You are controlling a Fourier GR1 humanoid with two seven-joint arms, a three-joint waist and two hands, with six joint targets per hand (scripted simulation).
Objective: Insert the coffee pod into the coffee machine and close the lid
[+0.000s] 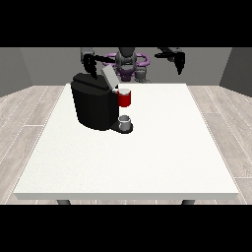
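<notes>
A black coffee machine [92,106] stands on the white table [147,157] at the left of the middle. Its grey lid [109,77] is tilted up and open. A red pod holder [124,98] juts from the machine's front, and a small grey cup [125,121] sits on the drip base below it. I cannot make out a separate coffee pod. The hand at the view's left [89,64] hangs above the machine's back edge, close to the lid. The hand at the view's right [179,62] is raised well away from the machine, over the far edge.
The robot's torso [128,61] stands behind the table's far edge. Wooden floor surrounds the table. The wide white surface stretches in front of and to the right of the machine.
</notes>
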